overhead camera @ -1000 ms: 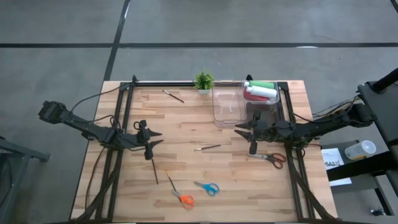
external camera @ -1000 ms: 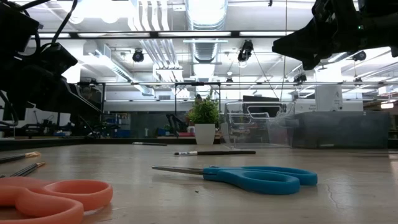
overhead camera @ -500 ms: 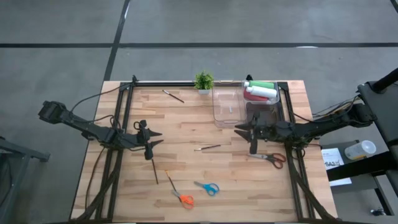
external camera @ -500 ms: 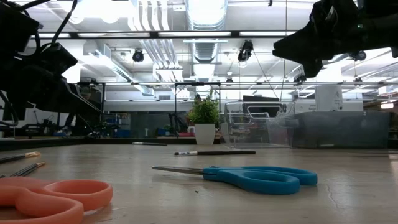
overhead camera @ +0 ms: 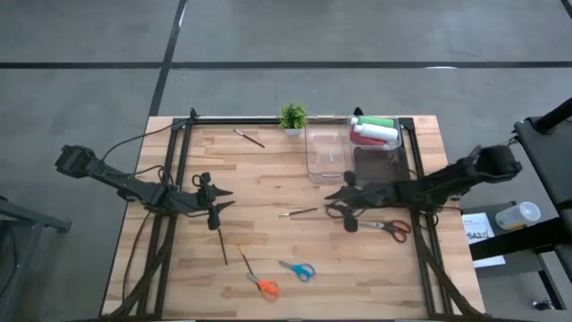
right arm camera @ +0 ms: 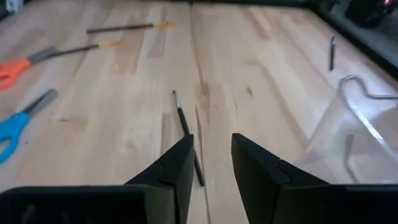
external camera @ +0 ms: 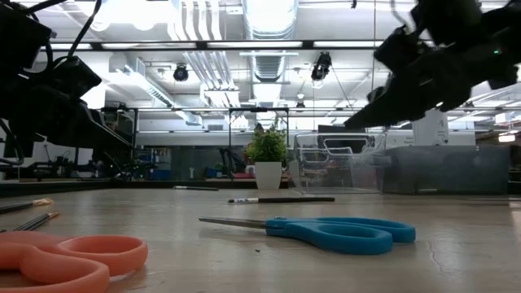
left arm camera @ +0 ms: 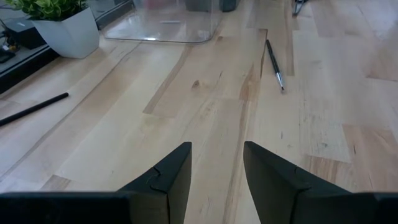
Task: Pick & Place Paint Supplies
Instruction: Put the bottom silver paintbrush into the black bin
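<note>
Right end effector [overhead camera: 342,202], released, hovers near the brush [overhead camera: 298,213], probably clear of the clear bin [overhead camera: 327,154].

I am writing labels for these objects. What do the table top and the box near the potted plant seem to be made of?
The table top looks like pale wood planks with a smooth, low-sheen finish: grain lines and plank joints show in both wrist views. The box seems to be clear plastic, possibly acrylic: the wood shows through its walls and its rounded edges catch the light.
</note>
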Tool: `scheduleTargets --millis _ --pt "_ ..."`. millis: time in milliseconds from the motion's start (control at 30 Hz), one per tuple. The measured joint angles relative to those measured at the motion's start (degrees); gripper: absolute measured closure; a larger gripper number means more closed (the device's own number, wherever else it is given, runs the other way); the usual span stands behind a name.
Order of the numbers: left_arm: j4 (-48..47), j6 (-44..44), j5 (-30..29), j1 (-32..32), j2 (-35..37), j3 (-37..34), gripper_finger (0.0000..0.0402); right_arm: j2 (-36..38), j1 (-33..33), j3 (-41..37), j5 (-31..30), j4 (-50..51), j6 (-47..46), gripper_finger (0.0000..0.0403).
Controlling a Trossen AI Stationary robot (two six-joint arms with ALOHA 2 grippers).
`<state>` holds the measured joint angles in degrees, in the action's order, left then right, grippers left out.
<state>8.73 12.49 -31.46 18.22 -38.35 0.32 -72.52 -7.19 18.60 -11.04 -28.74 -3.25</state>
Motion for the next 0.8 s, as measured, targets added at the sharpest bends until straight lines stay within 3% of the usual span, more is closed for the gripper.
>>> scheduleTargets --millis 200,433,800 --pt "-0.02 0.00 0.00 0.00 -0.04 0.00 0.0247 -10.44 0.12 6.38 4.04 -0.12 1.16 0.0298" --pt "-0.02 0.00 0.00 0.00 -0.04 0.00 0.0247 -20.53 0.39 13.40 4.25 -0.40 1.18 0.0298" --pt "-0.18 0.00 0.00 0.00 -0.04 -0.02 0.0246 -33.23 4.12 18.20 11.34 -10.73 0.70 0.0298"
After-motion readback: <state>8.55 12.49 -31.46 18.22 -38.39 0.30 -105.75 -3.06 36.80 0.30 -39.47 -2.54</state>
